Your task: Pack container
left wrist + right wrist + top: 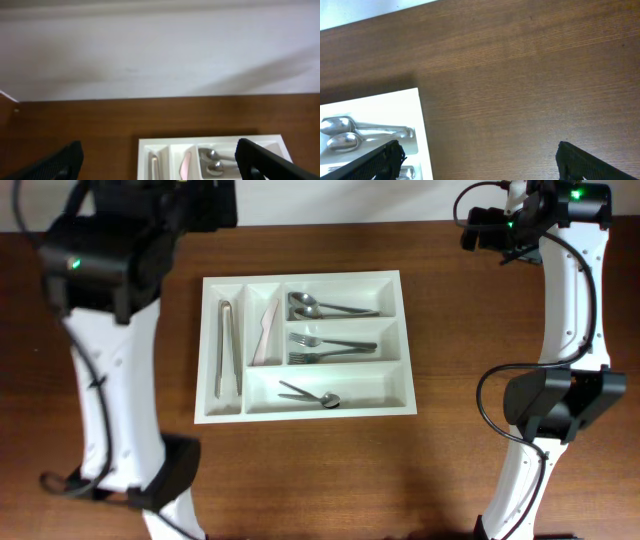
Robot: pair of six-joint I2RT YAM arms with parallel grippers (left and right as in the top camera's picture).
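Note:
The container (405,340) is a large white cutlery tray in the middle of the wooden table. Its two narrow left compartments hold metal tongs (227,345) and a pale knife (265,335). The wide ones hold two spoons (325,307), forks (330,348) and a spoon (312,395). My left gripper (159,150) is open and empty, raised over the table near the container's far left corner. My right gripper (479,150) is open and empty, above bare table to the right of the container's corner (417,125). The fingertips do not show in the overhead view.
The left arm (110,350) stands to the left of the container, with its dark wrist high at the back left. The right arm (560,380) stands at the right, with its wrist (500,225) at the back right. A pale wall (160,45) runs behind the table.

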